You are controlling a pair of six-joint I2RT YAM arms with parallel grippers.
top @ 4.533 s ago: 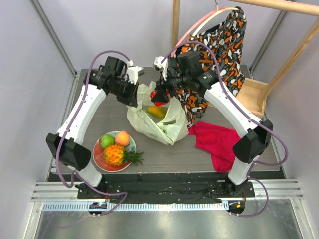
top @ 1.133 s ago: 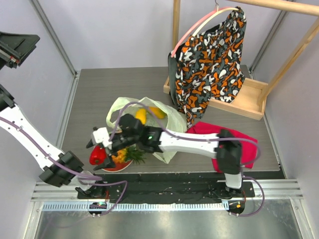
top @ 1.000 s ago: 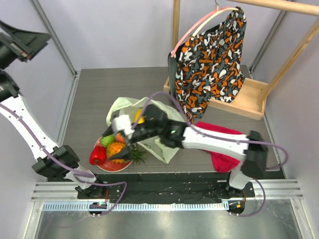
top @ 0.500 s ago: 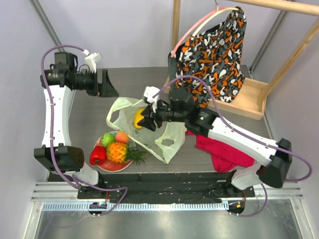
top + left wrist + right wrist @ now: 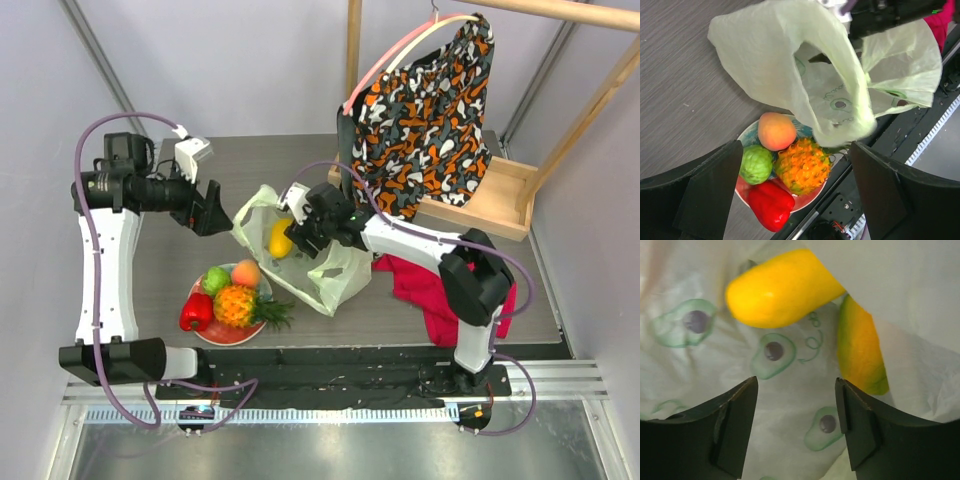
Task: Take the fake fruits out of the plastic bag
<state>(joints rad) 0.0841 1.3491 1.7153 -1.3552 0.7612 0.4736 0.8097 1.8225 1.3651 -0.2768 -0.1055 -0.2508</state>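
Note:
The pale yellow-green plastic bag point(image 5: 330, 265) lies mid-table with its mouth open to the left. My right gripper point(image 5: 300, 232) is open at that mouth; in the right wrist view the right gripper point(image 5: 796, 385) hovers over the bag's avocado-printed lining with nothing between its fingers. Beyond them lie a yellow mango point(image 5: 782, 290) and an orange-green mango point(image 5: 860, 352). My left gripper point(image 5: 215, 212) is open just left of the bag, high above the plate point(image 5: 747, 135). The plate carries a peach point(image 5: 776, 131), a green fruit point(image 5: 756, 163), a pineapple point(image 5: 802, 166) and a red piece point(image 5: 771, 205).
A red cloth point(image 5: 440, 285) lies right of the bag. An orange-black-white garment point(image 5: 425, 110) hangs from a hanger on the wooden rack point(image 5: 500, 190) at the back right. The plate point(image 5: 205, 325) sits near the table's front edge.
The right gripper went from the plate, where the red piece now lies, back into the bag's mouth. The left gripper came down and right to the bag's left edge.

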